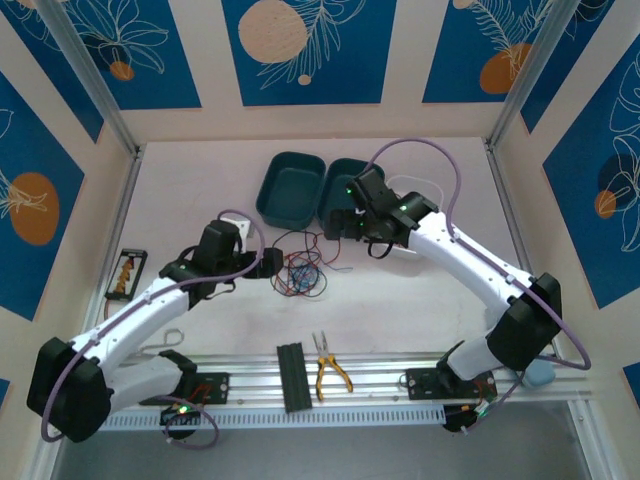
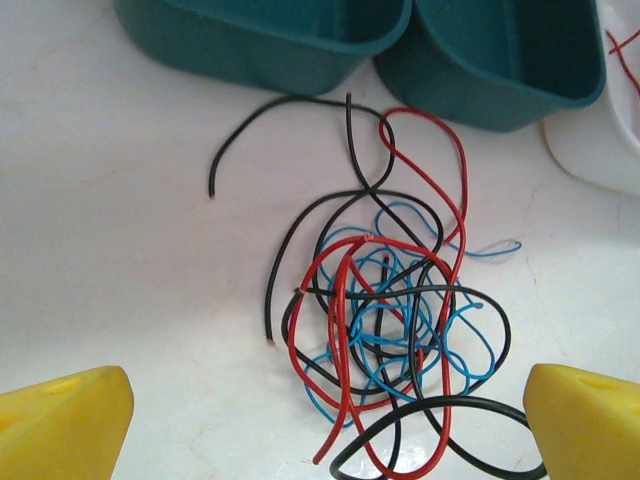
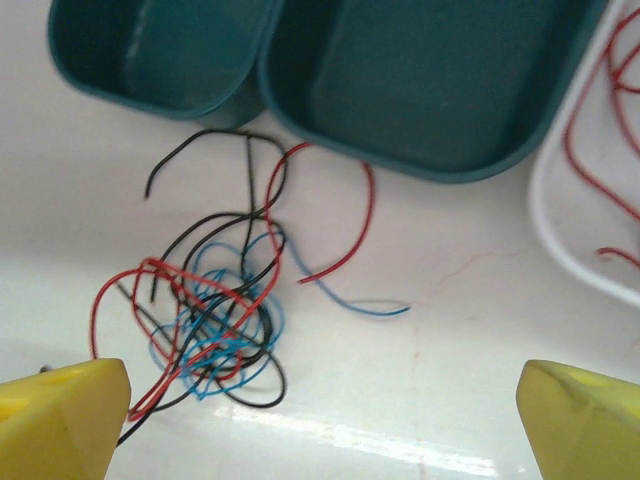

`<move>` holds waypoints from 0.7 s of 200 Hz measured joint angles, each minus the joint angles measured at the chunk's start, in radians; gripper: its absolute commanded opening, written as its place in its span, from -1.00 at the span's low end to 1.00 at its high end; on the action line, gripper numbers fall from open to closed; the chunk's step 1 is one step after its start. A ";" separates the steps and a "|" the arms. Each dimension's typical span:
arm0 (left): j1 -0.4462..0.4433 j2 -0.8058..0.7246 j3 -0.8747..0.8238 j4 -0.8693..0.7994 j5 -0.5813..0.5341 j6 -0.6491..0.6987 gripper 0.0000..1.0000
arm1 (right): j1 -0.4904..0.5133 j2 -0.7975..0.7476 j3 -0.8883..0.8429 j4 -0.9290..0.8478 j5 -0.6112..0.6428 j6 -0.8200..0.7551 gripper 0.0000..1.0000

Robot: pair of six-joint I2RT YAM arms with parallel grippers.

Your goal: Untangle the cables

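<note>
The cables (image 1: 303,272) lie in one knot of red, blue and black strands on the white table (image 1: 420,310), just in front of two teal bins (image 1: 290,190). The left pincer (image 1: 268,263) sits just left of the heap, yellow fingers (image 2: 65,420) spread wide, gripping nothing. The right pincer (image 1: 345,226) hangs between heap and bins, fingers apart too, empty. One black end curls toward the bins.
</note>
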 measured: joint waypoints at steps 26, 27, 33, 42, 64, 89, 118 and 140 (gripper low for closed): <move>0.000 0.026 -0.027 0.039 0.044 -0.027 0.85 | 0.051 0.046 -0.001 0.015 -0.034 0.037 0.83; 0.000 0.027 -0.029 0.041 0.045 -0.027 0.85 | 0.053 0.050 -0.001 0.016 -0.034 0.042 0.82; 0.000 0.035 -0.037 0.058 0.056 -0.035 0.84 | 0.063 0.069 0.000 0.018 -0.042 0.047 0.76; 0.000 0.048 -0.048 0.079 0.071 -0.045 0.79 | 0.074 0.102 0.001 0.020 -0.053 0.055 0.67; 0.000 0.076 -0.077 0.124 0.097 -0.070 0.70 | 0.090 0.197 0.015 0.015 -0.086 0.062 0.46; 0.000 0.089 -0.107 0.155 0.105 -0.091 0.61 | 0.090 0.280 0.052 0.015 -0.117 0.069 0.33; 0.000 0.095 -0.144 0.187 0.103 -0.109 0.54 | 0.088 0.342 0.113 0.009 -0.143 0.069 0.15; 0.000 0.108 -0.174 0.206 0.100 -0.124 0.51 | 0.078 0.374 0.143 0.008 -0.153 0.085 0.04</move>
